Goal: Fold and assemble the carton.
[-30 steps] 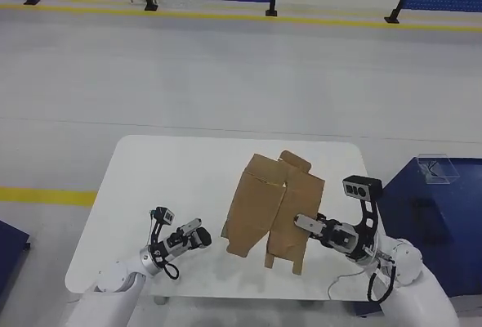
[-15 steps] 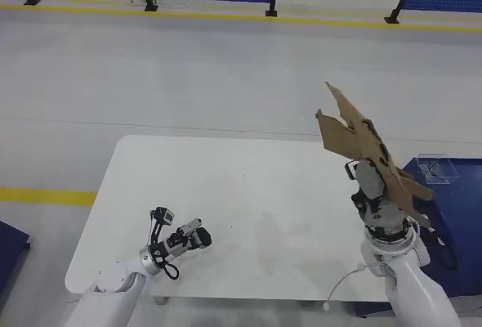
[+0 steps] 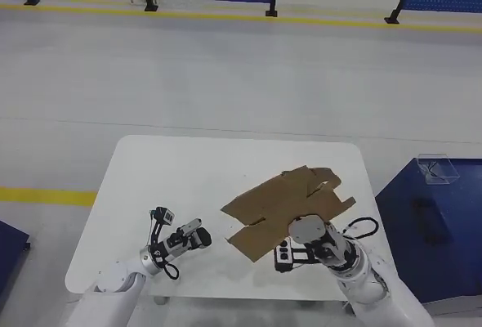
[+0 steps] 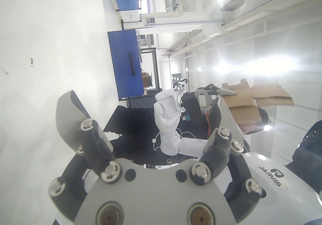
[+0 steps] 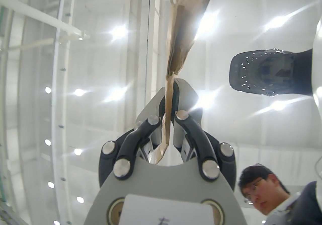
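A white table point(image 3: 159, 172) with rounded corners carries the work. Over its right half hangs the carton point(image 3: 282, 204), still a flat brown cardboard blank with notched flaps at its far end. It is held steeply tilted, one long edge angled toward the middle of the table. The left wrist view shows it raised clear of the tabletop rather than lying on it.

This is a large change in a short time. A second ago the blank was held above the table, its long side running away from the robot. Half a second ago the right arm had swung it high in the air, past the table's right edge. Now it is back over the table, turned to a new heading.

The right gripper point(image 5: 169, 100) is clamped on the carton's near edge, the cardboard pinched thin between its two fingers. The left gripper point(image 3: 200, 233) has not moved; it rests low over the table's near left part, fingers spread and holding nothing, well apart from the carton.

No panel looks folded yet. The swing seems to have repositioned the blank, so the assembly is likely only at its start.
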